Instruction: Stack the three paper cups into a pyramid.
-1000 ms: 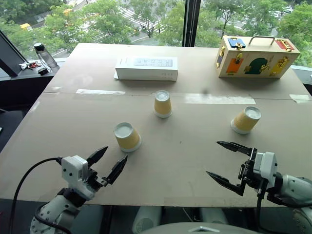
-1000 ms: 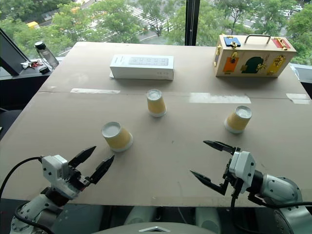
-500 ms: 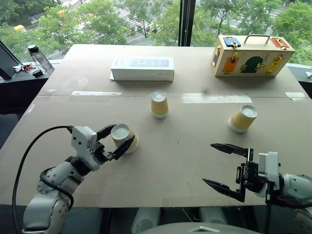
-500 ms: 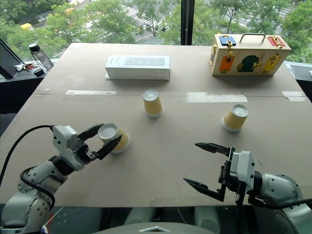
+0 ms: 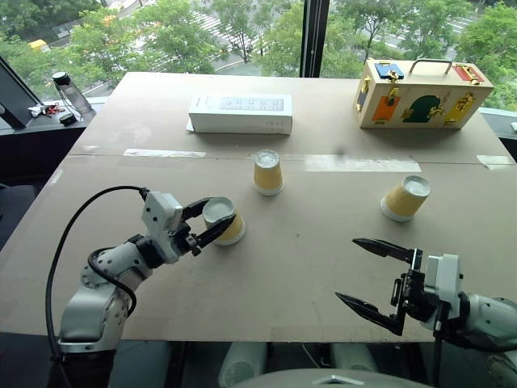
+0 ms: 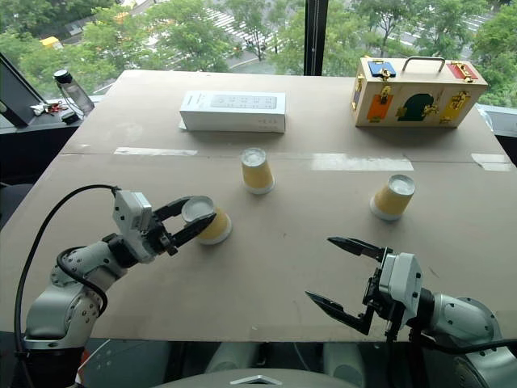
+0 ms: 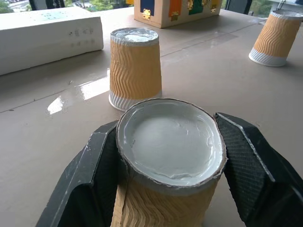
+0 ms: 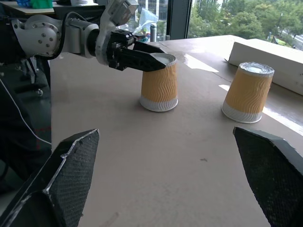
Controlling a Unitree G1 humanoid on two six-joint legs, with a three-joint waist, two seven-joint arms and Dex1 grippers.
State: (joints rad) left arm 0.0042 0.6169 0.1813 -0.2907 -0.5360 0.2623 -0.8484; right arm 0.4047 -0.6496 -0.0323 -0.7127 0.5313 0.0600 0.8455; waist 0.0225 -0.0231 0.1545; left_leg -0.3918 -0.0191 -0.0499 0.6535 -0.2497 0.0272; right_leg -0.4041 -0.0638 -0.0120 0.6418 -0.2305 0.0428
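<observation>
**Cups stand upside down, one gripped by the left hand**

Cups, three of them, are alike: small and tapered, with yellow-orange wavy ribbed sides, a white band at the rim and a white base. All three rest mouth down on the brown table [image 5: 323, 267], narrow base upward, so each long axis runs roughly vertical. None is stacked on another.

The near cup [image 5: 224, 221] sits on the robot's left side of the table. The left gripper [image 5: 212, 219] has its two black fingers closed against opposite sides of this cup, just under the upturned base; in the left wrist view the pads [image 7: 246, 165] press the ribbed wall on both sides. The cup's rim seems to be touching the table.

The middle cup [image 5: 267, 171] stands farther back, near the table's centre, in front of the white box [image 5: 241, 114]. The far cup [image 5: 406, 197] is well apart on the robot's right and stands upright.

The right gripper [image 5: 376, 277] hovers near the front edge with its fingers spread wide, holding nothing.
</observation>
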